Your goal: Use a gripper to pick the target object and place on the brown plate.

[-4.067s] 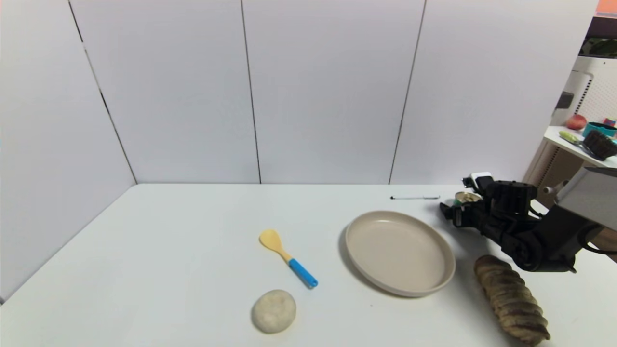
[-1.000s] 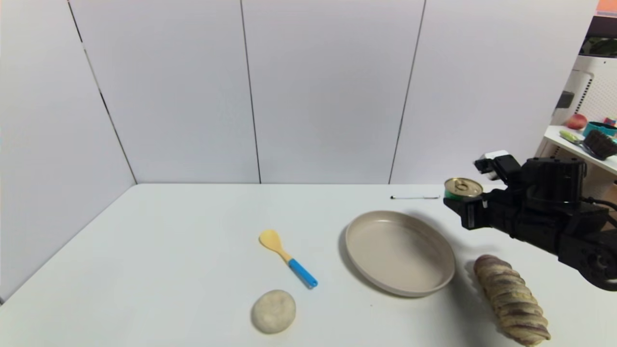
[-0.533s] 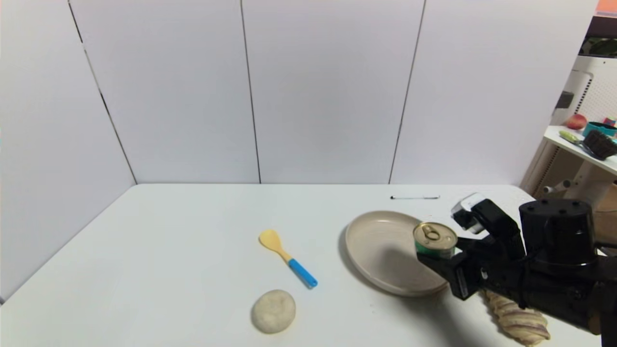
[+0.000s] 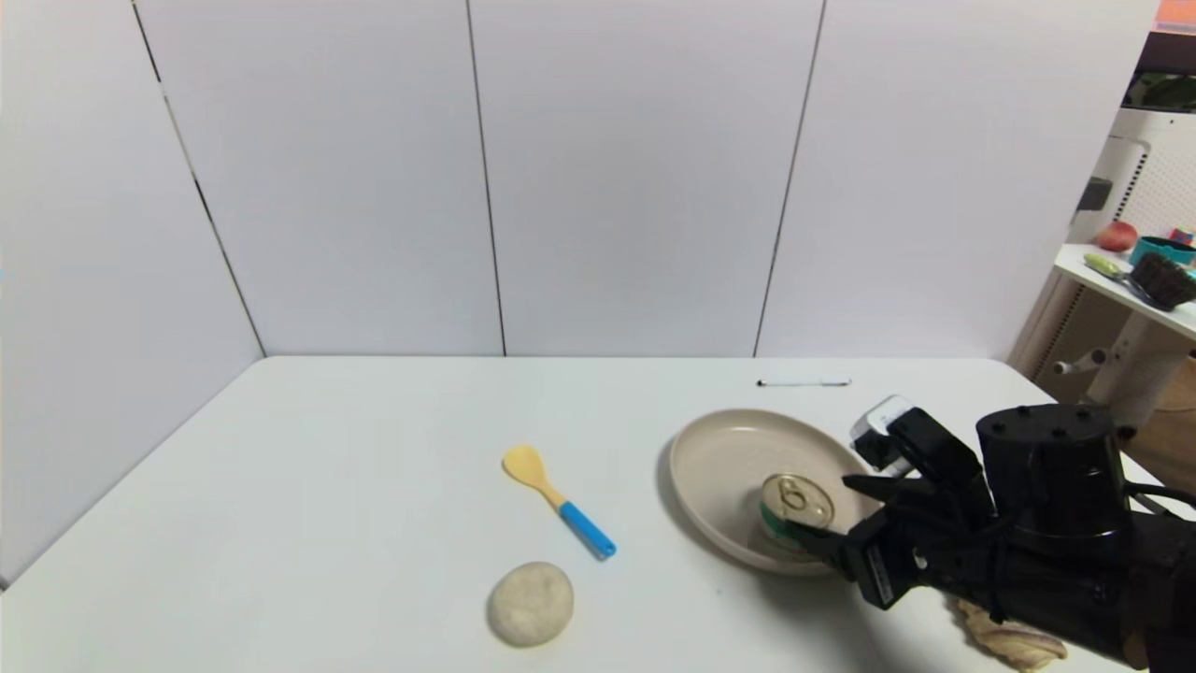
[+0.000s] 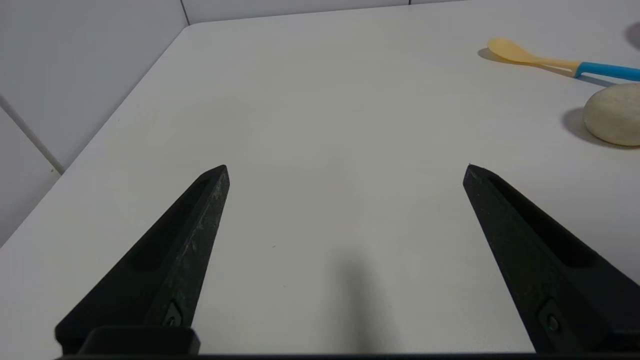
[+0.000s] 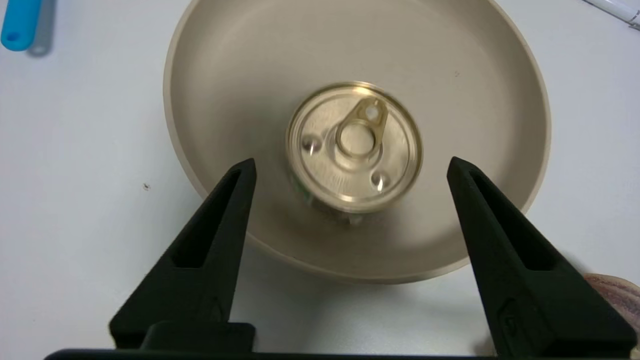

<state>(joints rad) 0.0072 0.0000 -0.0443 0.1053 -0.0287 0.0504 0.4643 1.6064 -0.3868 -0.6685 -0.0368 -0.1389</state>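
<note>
The small tin can [image 4: 796,509] with a gold pull-tab lid and green label stands upright inside the beige-tan plate [image 4: 710,449], toward its near right side. My right gripper [image 4: 818,505] is open just to the right of the can, its jaws spread wider than the can and clear of it. In the right wrist view the can [image 6: 355,145] sits on the plate [image 6: 225,60] just beyond the right gripper [image 6: 350,161]. My left gripper [image 5: 345,167] is open and empty over bare table at the near left, out of the head view.
A yellow spoon with a blue handle [image 4: 559,502] and a round pale bun [image 4: 531,603] lie left of the plate. The twisted bread loaf [image 4: 1014,640] lies under my right arm. A pen [image 4: 804,382] lies behind the plate.
My right gripper carried the can from the back right over the plate, lowered it and opened. The can now stands free on the plate.
</note>
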